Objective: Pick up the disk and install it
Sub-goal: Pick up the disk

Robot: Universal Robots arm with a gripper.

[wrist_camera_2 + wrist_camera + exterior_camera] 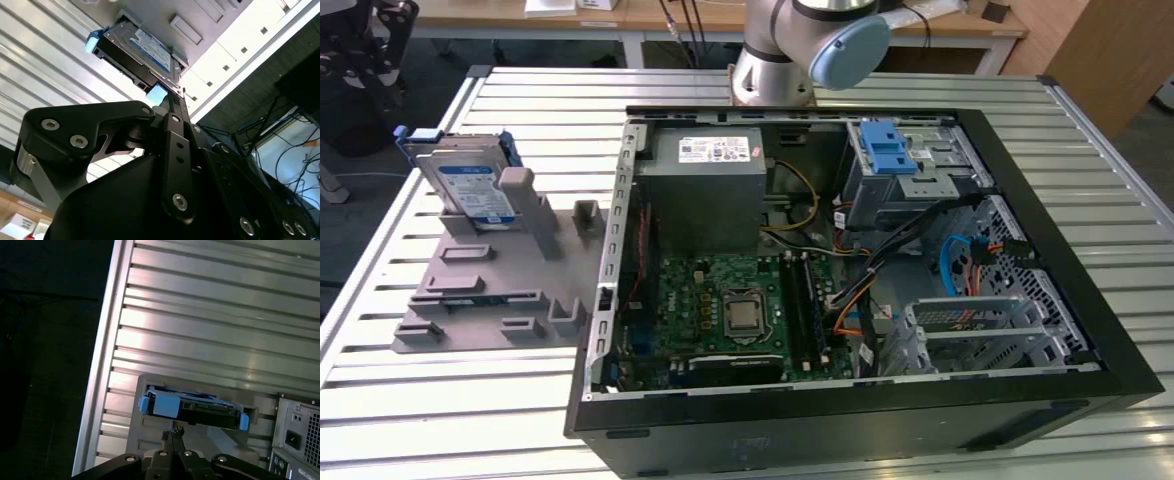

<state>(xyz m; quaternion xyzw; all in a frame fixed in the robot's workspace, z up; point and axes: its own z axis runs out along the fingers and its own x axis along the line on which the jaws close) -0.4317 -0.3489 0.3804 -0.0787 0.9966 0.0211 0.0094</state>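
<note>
Your gripper (172, 433) is hanging clenched, empty; open slatted table (454, 420) is flanking the blue-railed disk (464, 185), standing on edge at the computer case's (854, 425) ten o'clock.

In the exterior view my arm (771, 72) stands upright, a silver column with a blue-capped joint (849, 48) bent across its top. In both wrist views the gripper (175, 100) (172, 432) shows black linkages and touches nothing. The jaws seem pressed together, though I can't be sure from this angle.
</note>
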